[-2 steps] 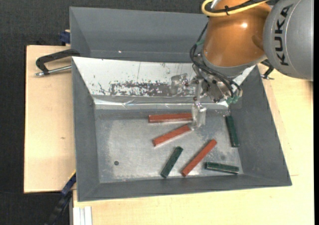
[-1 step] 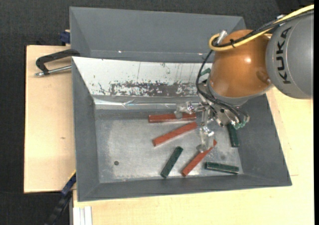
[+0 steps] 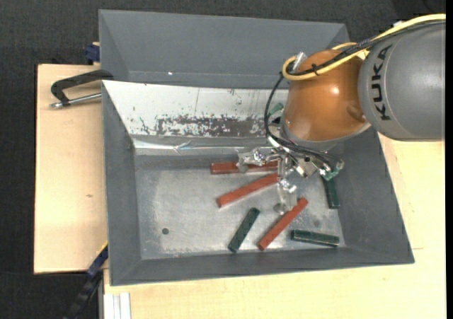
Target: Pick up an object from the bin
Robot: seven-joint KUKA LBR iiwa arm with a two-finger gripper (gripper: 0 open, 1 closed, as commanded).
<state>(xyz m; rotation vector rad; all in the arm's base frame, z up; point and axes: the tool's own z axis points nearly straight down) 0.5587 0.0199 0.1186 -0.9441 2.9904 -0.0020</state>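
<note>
My gripper hangs low in the right half of the bin, under the orange wrist cover. Its metal tip sits at the right end of a long red stick that lies slanted on the floor. Just below the tip, a second red stick slants toward the front. A short red stick lies near the back wall, left of the gripper. A dark green stick lies right beside the gripper, partly hidden by it. I cannot see anything held.
Two more dark green sticks lie near the front wall, one slanted at the middle and one flat at the right. The arm and its cables come in from the upper right.
</note>
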